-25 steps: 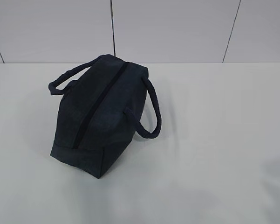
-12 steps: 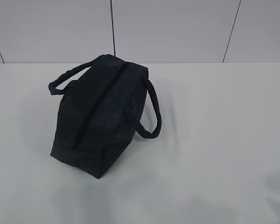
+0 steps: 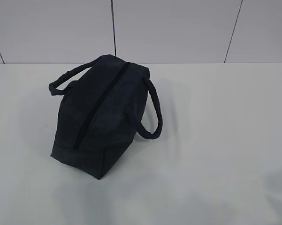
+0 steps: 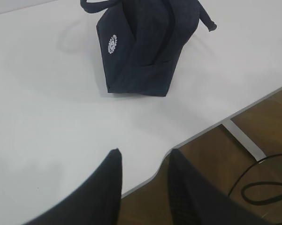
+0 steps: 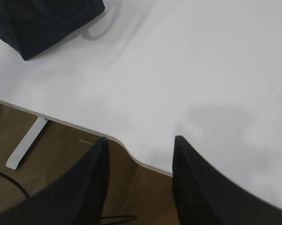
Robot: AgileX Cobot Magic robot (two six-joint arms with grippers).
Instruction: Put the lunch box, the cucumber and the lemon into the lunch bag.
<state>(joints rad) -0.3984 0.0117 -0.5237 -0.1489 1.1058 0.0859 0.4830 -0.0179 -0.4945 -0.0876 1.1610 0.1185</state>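
Showing only in left wrist view, lunch bag's white, seemingly round emblem.

Left gripper: jaws parted, nothing between them, both dark fingers pointing up-frame in the wrist view. Right gripper: jaws parted somewhat wider, likewise holding nothing. Neither arm nor gripper visible in the exterior view.

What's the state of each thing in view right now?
bag: upright on the table, zipper shut, handles flopped to either side
left gripper: open, empty, back near the table edge
right gripper: open, empty, back near the table edge
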